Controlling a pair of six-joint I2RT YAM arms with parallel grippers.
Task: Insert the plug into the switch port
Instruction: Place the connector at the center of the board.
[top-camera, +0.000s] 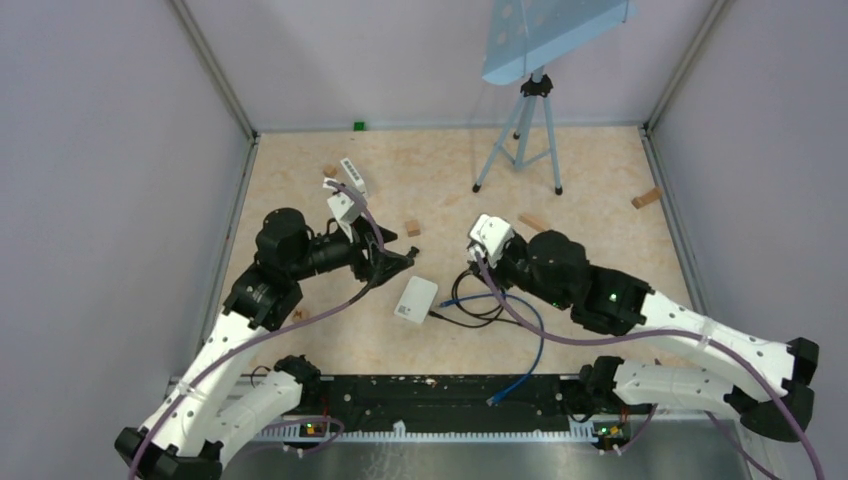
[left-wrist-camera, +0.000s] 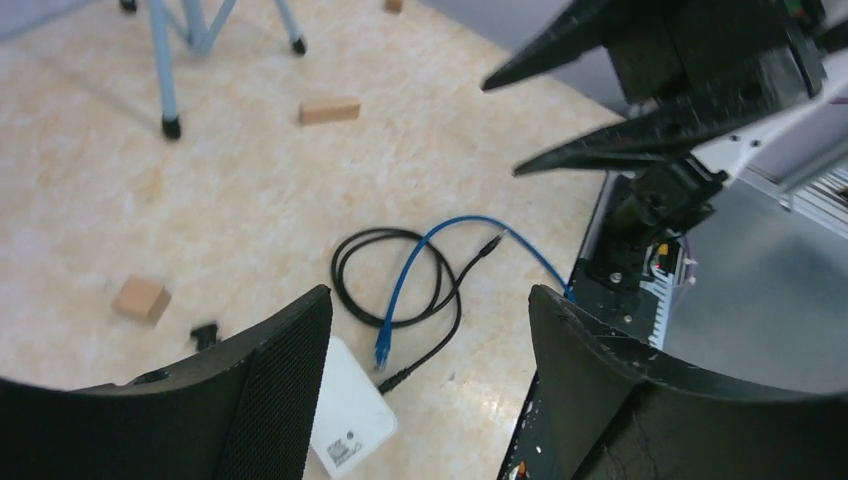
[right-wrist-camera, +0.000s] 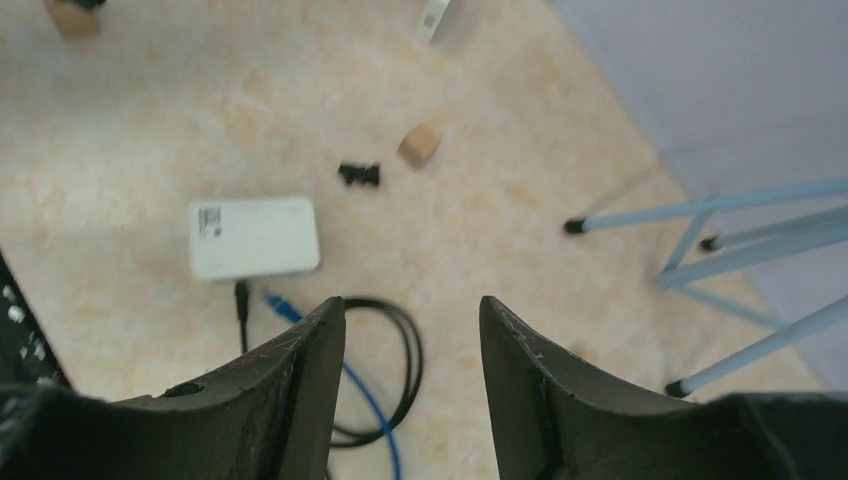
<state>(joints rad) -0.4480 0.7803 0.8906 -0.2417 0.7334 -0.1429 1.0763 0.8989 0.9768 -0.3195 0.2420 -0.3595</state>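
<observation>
The white switch box (top-camera: 416, 299) lies flat on the tan table between the arms; it also shows in the left wrist view (left-wrist-camera: 345, 420) and the right wrist view (right-wrist-camera: 255, 237). The blue cable's plug (left-wrist-camera: 383, 352) lies loose on the table just beside the switch, apart from it, and shows in the right wrist view (right-wrist-camera: 280, 305) and the top view (top-camera: 445, 301). A black cable (left-wrist-camera: 400, 290) is coiled there, its plug at the switch's edge. My left gripper (top-camera: 403, 252) (left-wrist-camera: 430, 300) is open and empty above the switch. My right gripper (top-camera: 472, 270) (right-wrist-camera: 412, 305) is open and empty above the coil.
A blue tripod (top-camera: 520, 140) stands at the back. Small wooden blocks (top-camera: 412, 228) (top-camera: 646, 198) and a small black piece (right-wrist-camera: 358, 175) lie scattered. A white labelled strip (top-camera: 353, 174) lies at the back left. The blue cable's other end (top-camera: 494, 398) rests on the black front rail.
</observation>
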